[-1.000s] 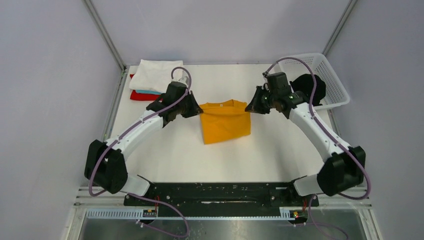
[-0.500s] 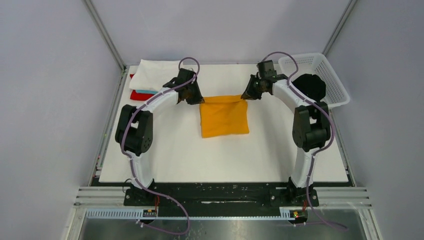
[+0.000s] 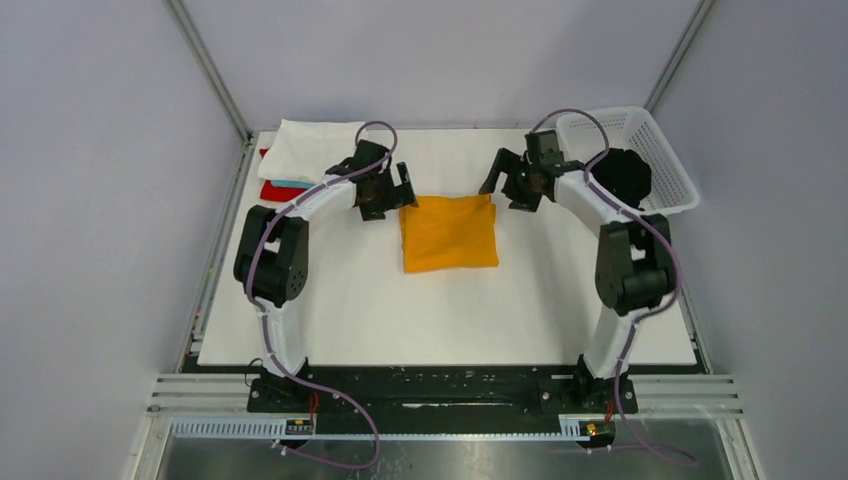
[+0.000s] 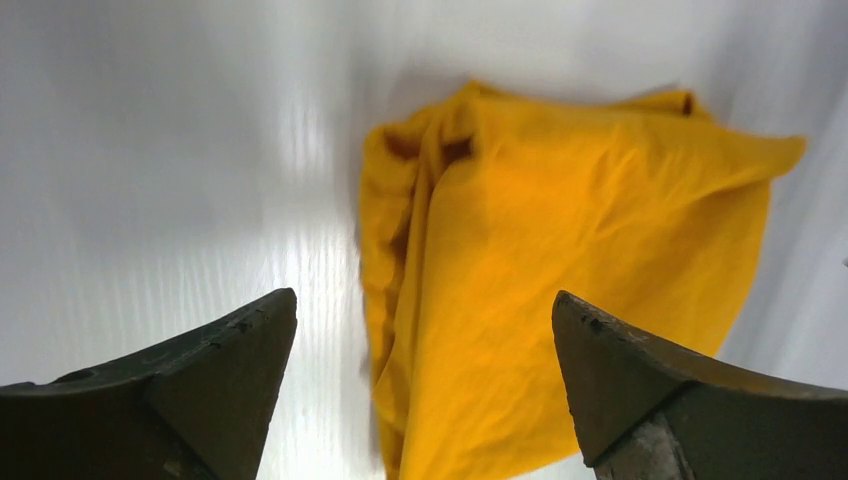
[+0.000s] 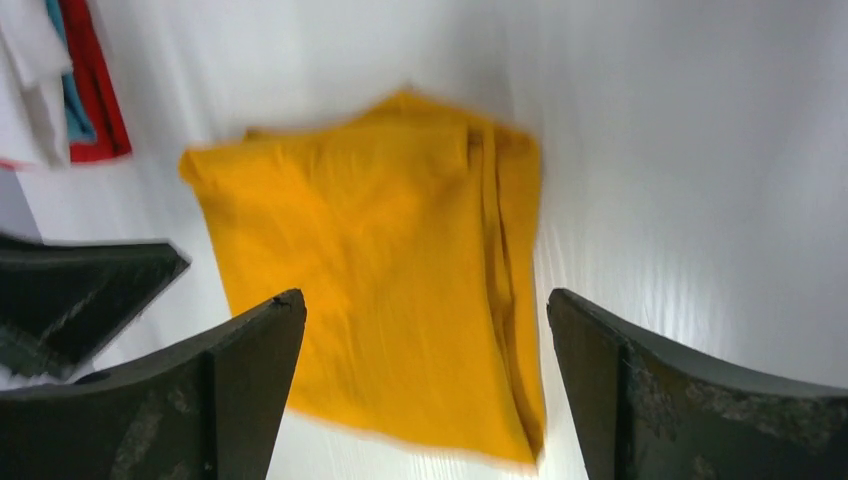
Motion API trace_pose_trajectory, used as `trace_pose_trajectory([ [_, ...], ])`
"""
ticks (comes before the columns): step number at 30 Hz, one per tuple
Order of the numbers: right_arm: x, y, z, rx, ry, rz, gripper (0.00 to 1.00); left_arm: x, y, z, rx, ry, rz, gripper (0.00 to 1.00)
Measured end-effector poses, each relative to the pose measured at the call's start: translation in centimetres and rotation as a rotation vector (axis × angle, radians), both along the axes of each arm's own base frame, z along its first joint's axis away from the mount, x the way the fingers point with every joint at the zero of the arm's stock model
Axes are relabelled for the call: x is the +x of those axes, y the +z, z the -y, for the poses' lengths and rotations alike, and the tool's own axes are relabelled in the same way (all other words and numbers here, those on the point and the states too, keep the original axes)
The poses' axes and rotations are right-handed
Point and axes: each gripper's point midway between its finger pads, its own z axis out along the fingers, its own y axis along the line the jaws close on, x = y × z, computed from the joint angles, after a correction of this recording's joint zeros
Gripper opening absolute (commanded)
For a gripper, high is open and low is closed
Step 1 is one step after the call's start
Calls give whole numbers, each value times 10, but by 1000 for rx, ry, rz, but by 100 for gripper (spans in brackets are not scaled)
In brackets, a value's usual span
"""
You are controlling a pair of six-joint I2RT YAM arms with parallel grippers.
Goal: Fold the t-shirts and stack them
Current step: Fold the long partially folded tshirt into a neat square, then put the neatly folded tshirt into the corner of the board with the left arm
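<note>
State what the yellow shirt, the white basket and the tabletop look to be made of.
Yellow t-shirt: soft matte cloth, probably cotton; it creases and lies in limp folded layers. Basket: white plastic, judging by its rigid moulded lattice walls. Table: smooth white sheet, perhaps plastic or laminate; the wrist views show a soft sheen and faint parallel lines.

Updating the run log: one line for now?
left gripper open | right gripper open | yellow t-shirt folded on table, ungripped

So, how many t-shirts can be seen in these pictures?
5: the yellow shirt mid-table; the white shirt, light-blue shirt and red shirt stacked far left; the black shirt in the basket. Others may be hidden.
</note>
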Motion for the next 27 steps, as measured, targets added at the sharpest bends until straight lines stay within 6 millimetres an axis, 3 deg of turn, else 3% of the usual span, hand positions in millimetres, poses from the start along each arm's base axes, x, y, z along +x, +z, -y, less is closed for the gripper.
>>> trace_pose_trajectory([
  [4,-59,28,19,-12,-17,66,100,-36,-19,-1,11,-23,-65,99],
  [7,-90,41,30,-18,-25,110,100,-53,-36,10,30,-59,-109,95],
  [12,-129,35,48,-63,-43,115,100,-52,-46,37,57,-96,-103,81],
  [14,-143,30,54,-79,-53,107,100,-46,-47,45,80,-82,-90,61],
  [15,-149,30,56,-82,-55,107,100,-44,-48,48,96,-72,-87,45],
  [16,-155,31,58,-83,-57,113,100,-42,-49,51,116,-65,-84,17],
  [17,-160,33,59,-83,-59,121,100,-39,-53,53,139,-55,-85,1],
  [23,-176,51,73,-104,-78,244,99,-12,-50,60,328,-29,-20,0],
  [27,-182,45,79,-128,-78,283,100,-3,-36,39,526,-65,56,0],
])
